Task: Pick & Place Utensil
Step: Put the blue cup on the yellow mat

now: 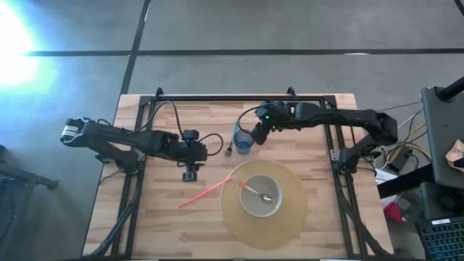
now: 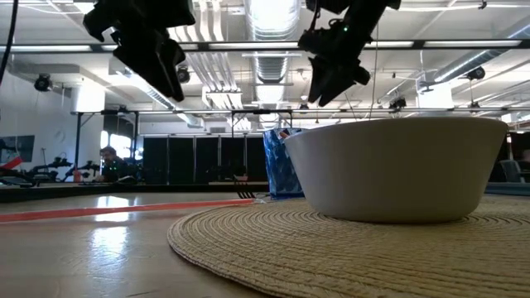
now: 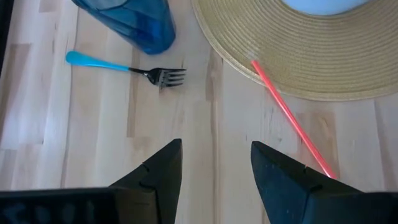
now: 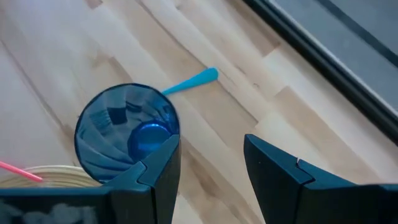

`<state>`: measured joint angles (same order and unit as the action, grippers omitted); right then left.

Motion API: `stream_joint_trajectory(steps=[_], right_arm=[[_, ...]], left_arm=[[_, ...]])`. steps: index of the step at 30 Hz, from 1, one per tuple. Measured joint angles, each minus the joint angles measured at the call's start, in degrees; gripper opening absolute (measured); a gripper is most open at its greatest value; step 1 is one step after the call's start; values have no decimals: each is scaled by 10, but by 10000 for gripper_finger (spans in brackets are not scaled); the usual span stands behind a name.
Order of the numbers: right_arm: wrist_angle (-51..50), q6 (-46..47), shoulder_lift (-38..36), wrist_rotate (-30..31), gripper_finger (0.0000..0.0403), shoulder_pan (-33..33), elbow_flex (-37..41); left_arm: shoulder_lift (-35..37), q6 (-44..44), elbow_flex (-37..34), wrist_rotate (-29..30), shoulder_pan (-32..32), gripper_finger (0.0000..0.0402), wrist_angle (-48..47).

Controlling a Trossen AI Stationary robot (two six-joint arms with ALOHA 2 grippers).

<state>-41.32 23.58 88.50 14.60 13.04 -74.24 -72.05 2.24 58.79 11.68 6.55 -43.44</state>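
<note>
While my right gripper (image 1: 255,138) hovers partly open above the blue cup (image 1: 243,141), the fork (image 1: 230,150) lies just beside that cup; my left gripper (image 1: 190,172), open too, waits nearby.

Both arms are dark, jointed and slim, with black cables looping off them. The right arm (image 1: 341,119) shows a small green light near its wrist; the left arm (image 1: 123,138) ends in a pale band.
</note>
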Motion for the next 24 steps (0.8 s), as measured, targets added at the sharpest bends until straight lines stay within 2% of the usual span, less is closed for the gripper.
stream_joint_trajectory(steps=[9, 14, 24], right_arm=[[13, -2, 39, -19, 173, 0, 0], [34, 0, 67, -49, 173, 0, -1], [41, -8, 99, -55, 173, 0, -4]], left_arm=[[0, 2, 0, 0, 0, 183, 8], [0, 2, 0, 0, 0, 183, 13], [0, 2, 0, 0, 0, 183, 14]])
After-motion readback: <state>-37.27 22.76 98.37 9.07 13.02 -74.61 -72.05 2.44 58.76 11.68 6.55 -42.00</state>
